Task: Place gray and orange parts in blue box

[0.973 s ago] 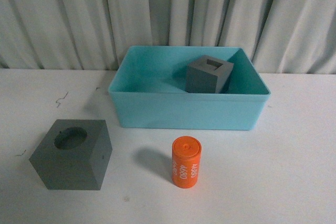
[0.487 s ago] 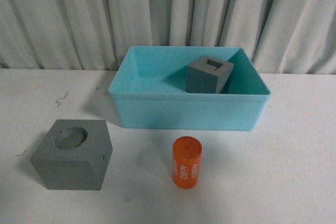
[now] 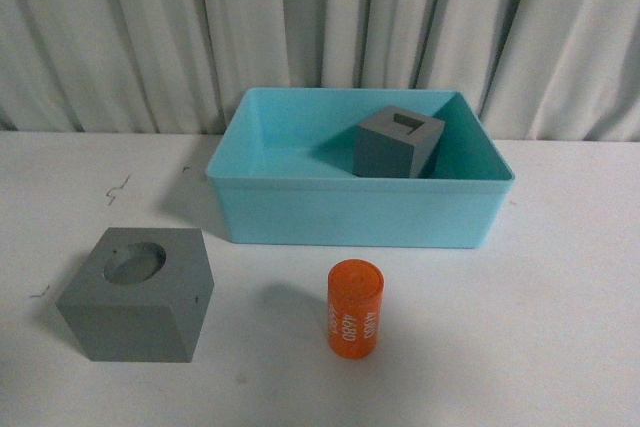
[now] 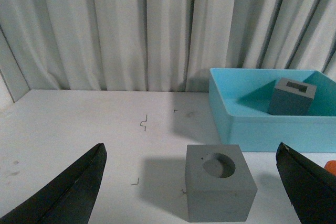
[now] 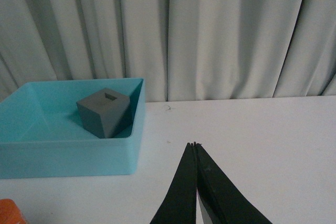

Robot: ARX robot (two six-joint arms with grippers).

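The blue box (image 3: 250, 147) stands at the back middle of the white table. The gray cube with the square recess (image 3: 398, 142) sits inside it at the right. The gray cube with the round recess (image 3: 138, 293) rests on the table at the front left. The orange cylinder (image 3: 356, 308) with white numbers stands upright in front of the box. In the left wrist view my left gripper (image 4: 191, 182) is open, its jaws wide on either side of the round-recess cube (image 4: 219, 188). In the right wrist view my right gripper (image 5: 195, 145) is shut and empty above bare table, right of the box (image 5: 63, 156).
Gray pleated curtains (image 3: 320, 27) hang behind the table. Small dark marks (image 3: 118, 189) dot the tabletop at the left. Neither arm shows in the front view.
The orange cylinder still stands upright in the same place. The cubes and the box have not moved.
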